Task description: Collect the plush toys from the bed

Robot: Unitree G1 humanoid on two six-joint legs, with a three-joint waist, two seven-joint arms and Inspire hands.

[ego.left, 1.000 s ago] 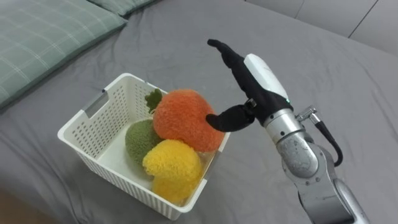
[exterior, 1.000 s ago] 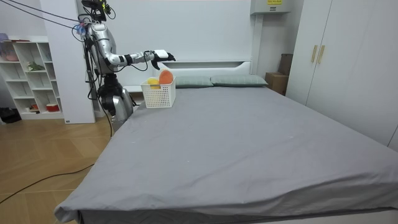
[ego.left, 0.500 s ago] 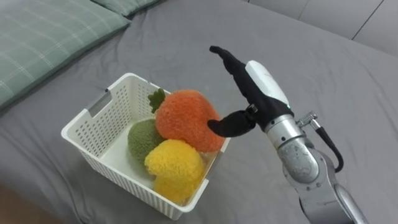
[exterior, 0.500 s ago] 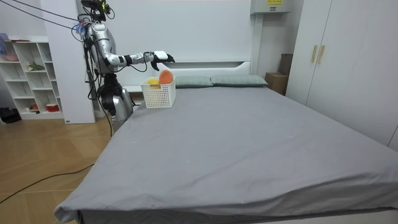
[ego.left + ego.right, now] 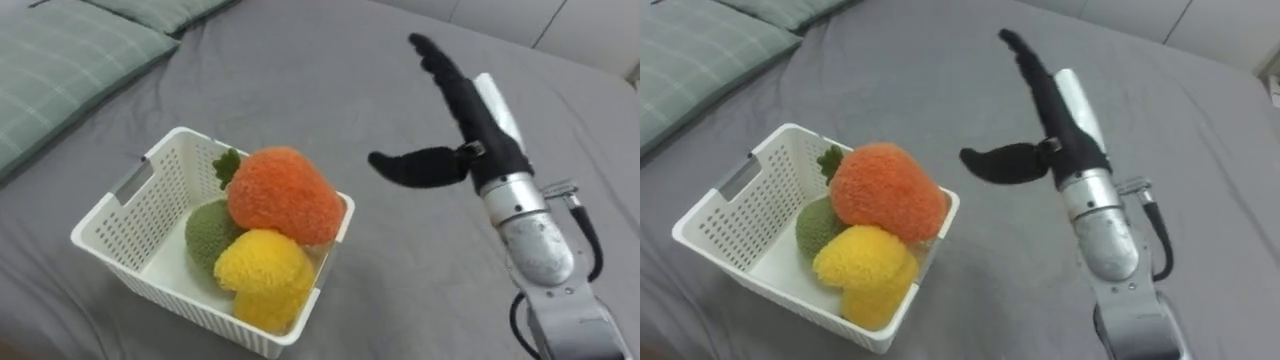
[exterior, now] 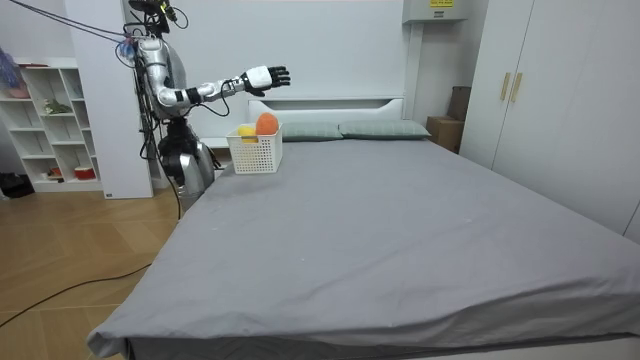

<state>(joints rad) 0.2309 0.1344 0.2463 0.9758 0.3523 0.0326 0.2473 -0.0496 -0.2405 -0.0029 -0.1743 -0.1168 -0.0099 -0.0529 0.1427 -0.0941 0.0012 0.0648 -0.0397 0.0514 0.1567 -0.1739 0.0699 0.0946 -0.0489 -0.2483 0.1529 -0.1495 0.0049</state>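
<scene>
A white slatted basket (image 5: 118,201) (image 5: 722,199) (image 6: 254,151) stands on the grey bed near the pillows. In it lie three plush toys: an orange one (image 5: 281,194) (image 5: 886,190) on top, a yellow one (image 5: 262,274) (image 5: 862,265) in front, a green one (image 5: 204,233) (image 5: 811,227) underneath. My right hand (image 5: 470,115) (image 5: 1055,110) (image 6: 267,76) hovers open to the right of and above the basket, fingers straight, thumb spread toward the orange toy, touching nothing.
Green checked pillows (image 5: 60,60) (image 5: 690,45) lie at the upper left, beyond the basket. The grey sheet (image 5: 300,80) stretches wide to the right. In the room view I stand at the bed's head corner, a white shelf unit (image 6: 45,120) behind and wardrobes (image 6: 560,90) at the room view's right.
My right hand has lifted away from the orange toy, up and to the right. The eye view has shifted, so the basket sits lower left in it.
</scene>
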